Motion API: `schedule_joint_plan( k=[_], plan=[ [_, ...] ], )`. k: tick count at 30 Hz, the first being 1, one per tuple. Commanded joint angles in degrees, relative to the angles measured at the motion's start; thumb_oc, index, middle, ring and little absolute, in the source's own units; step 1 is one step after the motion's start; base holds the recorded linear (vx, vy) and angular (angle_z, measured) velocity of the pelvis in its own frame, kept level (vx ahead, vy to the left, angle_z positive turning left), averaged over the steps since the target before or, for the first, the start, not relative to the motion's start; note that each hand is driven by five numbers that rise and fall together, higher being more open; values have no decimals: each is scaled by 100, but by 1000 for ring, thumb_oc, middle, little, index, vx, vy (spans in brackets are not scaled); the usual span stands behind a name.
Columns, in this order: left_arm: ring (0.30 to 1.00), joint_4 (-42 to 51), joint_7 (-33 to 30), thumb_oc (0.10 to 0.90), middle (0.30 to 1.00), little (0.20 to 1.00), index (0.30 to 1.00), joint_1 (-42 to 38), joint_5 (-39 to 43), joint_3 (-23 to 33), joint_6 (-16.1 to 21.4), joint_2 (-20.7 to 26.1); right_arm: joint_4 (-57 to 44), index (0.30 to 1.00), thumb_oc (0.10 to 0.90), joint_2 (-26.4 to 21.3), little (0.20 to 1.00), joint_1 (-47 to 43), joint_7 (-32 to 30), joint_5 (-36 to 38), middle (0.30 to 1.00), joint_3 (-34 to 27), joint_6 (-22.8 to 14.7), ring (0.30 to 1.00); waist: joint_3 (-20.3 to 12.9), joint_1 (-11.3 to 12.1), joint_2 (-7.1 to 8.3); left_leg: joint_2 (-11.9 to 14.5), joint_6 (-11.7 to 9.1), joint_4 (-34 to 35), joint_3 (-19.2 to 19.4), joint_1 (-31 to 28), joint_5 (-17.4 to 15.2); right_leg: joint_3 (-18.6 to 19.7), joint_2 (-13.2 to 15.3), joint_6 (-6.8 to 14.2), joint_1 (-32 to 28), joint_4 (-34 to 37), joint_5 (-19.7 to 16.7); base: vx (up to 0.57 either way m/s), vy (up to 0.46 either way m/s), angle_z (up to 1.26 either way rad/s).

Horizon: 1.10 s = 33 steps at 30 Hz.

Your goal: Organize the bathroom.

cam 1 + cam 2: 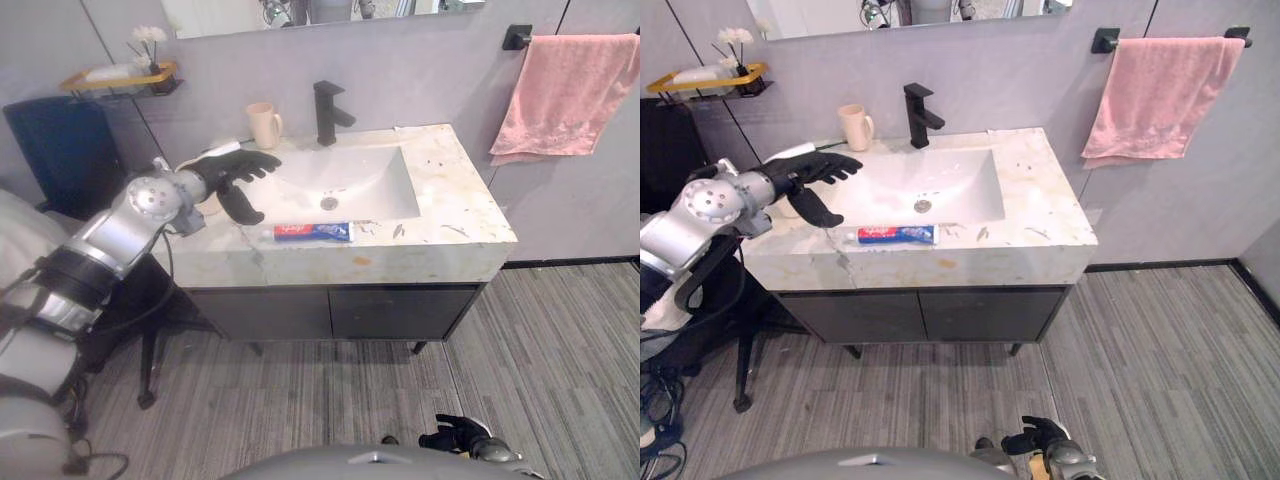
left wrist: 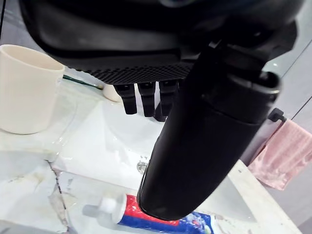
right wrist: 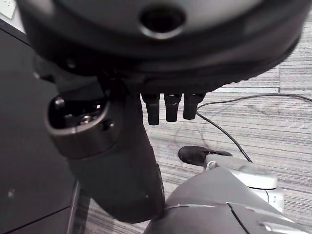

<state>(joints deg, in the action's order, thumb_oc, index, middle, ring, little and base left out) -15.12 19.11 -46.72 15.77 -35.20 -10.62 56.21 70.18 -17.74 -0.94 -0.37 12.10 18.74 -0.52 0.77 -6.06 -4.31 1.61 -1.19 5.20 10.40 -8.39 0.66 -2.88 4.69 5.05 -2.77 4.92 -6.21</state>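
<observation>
Toothpaste tube (image 1: 313, 232): lies flat on the marble surface (image 1: 455, 215) at the front rim of the sink (image 1: 350, 180), long axis along the front edge, white cap toward the robot's left.
Left hand (image 1: 236, 175): hovers above the surface's left part, near the cap end; fingers (image 2: 141, 97) spread and relaxed, holding nothing.
Right hand (image 1: 1036, 436): low over the grey plank floor, fingers loose.
Open room: bare marble to the right of the sink.
Others: beige cup (image 1: 264, 125) by black faucet (image 1: 328, 110); pink towel (image 1: 565, 95) on wall bar.

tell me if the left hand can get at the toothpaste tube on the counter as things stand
Probably yes. The left hand hovers open above the counter's front left part, with the toothpaste tube lying flat just beside it by the sink. Nothing lies between them.
</observation>
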Motion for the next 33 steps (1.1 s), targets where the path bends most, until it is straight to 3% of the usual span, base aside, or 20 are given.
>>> schedule_joint_plan(
  k=[1, 9, 22, 33],
  plan=[
    [900, -334, 99, 800, 900, 900, 900, -1381, 175, 256, 38, 609, 401, 900, 800, -65, 900, -77, 11, 38, 900, 279, -13, 900, -91, -68, -2, -196, 246, -50, -308, -83, -567, 181, -106, 230, -148, -109, 519, 0, 0, 0],
    [900, -569, 374, 800, 900, 900, 900, -1600, 184, -116, -228, 622, 390, 900, 800, -105, 900, -35, -15, 66, 900, 286, 26, 900, -69, -121, -50, -202, 243, -78, -261, -102, -573, 154, -116, 229, -201, -93, 543, 9, -4, 0],
    [900, -657, 711, 800, 900, 900, 900, -1783, 341, -267, -501, 579, 368, 900, 800, -131, 900, -8, -21, 79, 900, 308, 34, 900, -36, -162, -87, -181, 234, -133, -239, -68, -564, 119, -154, 183, -210, -126, 603, 8, -5, 0],
    [900, -572, 674, 800, 900, 900, 900, -1790, -127, -292, -615, 530, 392, 900, 800, -139, 900, 32, -9, 137, 900, 273, -11, 900, -32, -205, -121, -165, 224, -209, -229, -42, -582, 115, -178, 148, -207, -189, 665, 3, -3, 0]
  ],
)
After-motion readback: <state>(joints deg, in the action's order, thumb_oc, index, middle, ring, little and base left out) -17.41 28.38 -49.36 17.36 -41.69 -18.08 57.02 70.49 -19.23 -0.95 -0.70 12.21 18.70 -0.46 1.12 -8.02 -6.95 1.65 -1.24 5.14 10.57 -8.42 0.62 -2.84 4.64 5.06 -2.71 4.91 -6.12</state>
